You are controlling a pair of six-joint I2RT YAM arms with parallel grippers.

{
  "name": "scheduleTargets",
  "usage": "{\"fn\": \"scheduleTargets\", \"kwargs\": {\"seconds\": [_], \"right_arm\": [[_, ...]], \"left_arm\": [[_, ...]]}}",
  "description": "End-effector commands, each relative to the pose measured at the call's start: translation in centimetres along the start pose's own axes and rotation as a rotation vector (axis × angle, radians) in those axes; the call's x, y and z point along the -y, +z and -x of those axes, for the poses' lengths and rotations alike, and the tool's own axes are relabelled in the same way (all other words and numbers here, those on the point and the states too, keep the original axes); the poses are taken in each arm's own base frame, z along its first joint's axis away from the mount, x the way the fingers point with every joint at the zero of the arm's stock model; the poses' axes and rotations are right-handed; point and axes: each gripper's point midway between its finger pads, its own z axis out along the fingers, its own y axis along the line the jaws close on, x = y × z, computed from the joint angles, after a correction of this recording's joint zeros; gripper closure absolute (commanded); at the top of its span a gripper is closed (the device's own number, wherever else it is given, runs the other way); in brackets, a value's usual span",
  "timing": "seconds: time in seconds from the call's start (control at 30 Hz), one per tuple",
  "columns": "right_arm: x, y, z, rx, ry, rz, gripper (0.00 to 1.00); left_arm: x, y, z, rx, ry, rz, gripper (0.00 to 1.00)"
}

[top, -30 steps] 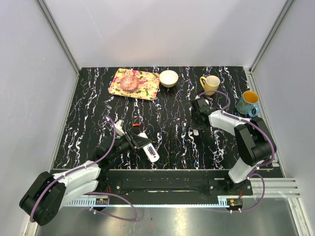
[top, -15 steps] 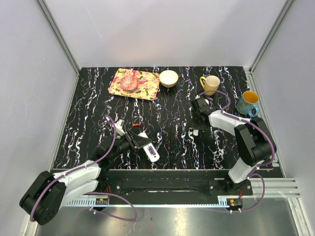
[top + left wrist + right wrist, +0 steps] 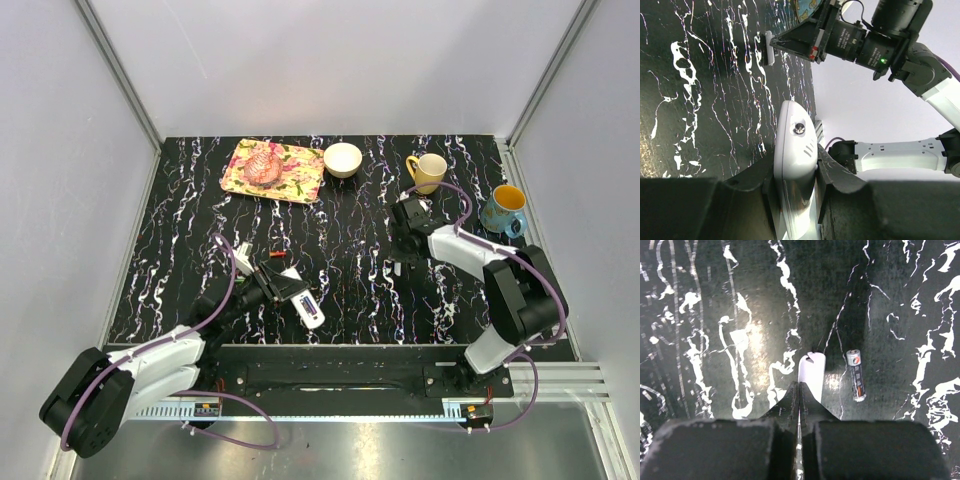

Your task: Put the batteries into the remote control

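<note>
My left gripper [image 3: 280, 291] is shut on the white remote control [image 3: 309, 309] and holds it by its sides well above the table at the front left; in the left wrist view the remote [image 3: 795, 155] sits tight between the fingers [image 3: 747, 187]. My right gripper [image 3: 402, 252] is shut, its tip [image 3: 799, 388] low over a small flat white cover piece [image 3: 812, 371], with the cover's edge pinched between the jaws. A dark battery [image 3: 856, 382] with an orange mark lies just right of that cover. A small reddish battery [image 3: 277, 255] lies behind the left gripper.
A floral tray [image 3: 295, 172] with a pink object, a white bowl [image 3: 343, 159], a yellow mug [image 3: 428, 170] and a blue mug [image 3: 503, 210] stand along the back and right of the black marbled table. The right gripper and cover piece [image 3: 769, 47] also show in the left wrist view.
The right arm has shifted slightly to the right, its gripper staying over the cover piece. The left gripper and the remote have not moved.
</note>
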Motion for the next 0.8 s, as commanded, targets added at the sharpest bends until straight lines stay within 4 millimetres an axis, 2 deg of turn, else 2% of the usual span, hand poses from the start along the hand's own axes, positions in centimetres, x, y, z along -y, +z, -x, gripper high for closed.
{"fn": "scheduleTargets", "kwargs": {"seconds": [0.0, 0.27, 0.33, 0.37, 0.43, 0.47, 0.5, 0.57, 0.6, 0.67, 0.7, 0.77], "right_arm": [[-1.1, -2.2, 1.0, 0.043, 0.028, 0.074, 1.0], [-2.8, -3.9, 1.6, 0.075, 0.048, 0.185, 1.0], [-4.4, -4.4, 1.7, 0.079, 0.052, 0.27, 1.0], [-5.5, -4.7, 1.0, 0.048, 0.055, 0.342, 1.0], [-7.7, -5.2, 1.4, 0.053, 0.081, 0.464, 1.0], [-8.7, -5.5, 0.3, 0.009, 0.09, 0.541, 1.0], [-9.9, -5.8, 1.0, 0.042, 0.097, 0.61, 1.0], [-11.1, -6.0, 0.0, 0.008, 0.129, 0.709, 1.0], [-11.8, -6.3, 0.7, 0.037, 0.149, 0.76, 1.0], [-12.3, -6.3, -0.2, 0.02, 0.15, 0.816, 1.0], [-12.6, -6.4, 0.1, 0.04, 0.142, 0.842, 1.0], [-12.2, -5.1, -0.8, 0.018, 0.142, 0.832, 1.0]], "left_arm": [[3.4, 0.5, 1.4, 0.04, 0.046, -0.098, 1.0], [3.2, 0.5, 1.4, 0.041, 0.04, -0.095, 1.0], [3.3, 0.5, 1.4, 0.044, 0.041, -0.099, 1.0], [3.1, 0.5, 1.4, 0.044, 0.04, -0.094, 1.0], [3.2, 0.4, 1.4, 0.046, 0.039, -0.097, 1.0], [3.1, 0.4, 1.4, 0.047, 0.038, -0.096, 1.0], [3.1, 0.4, 1.4, 0.051, 0.038, -0.098, 1.0], [3.2, 0.2, 1.3, 0.051, 0.036, -0.104, 1.0], [3.2, 0.1, 1.4, 0.058, 0.037, -0.105, 1.0], [3.3, -0.1, 1.5, 0.069, 0.04, -0.112, 1.0], [3.2, -0.2, 1.5, 0.075, 0.038, -0.107, 1.0], [3.4, -0.4, 1.7, 0.084, 0.044, -0.115, 1.0]]}}
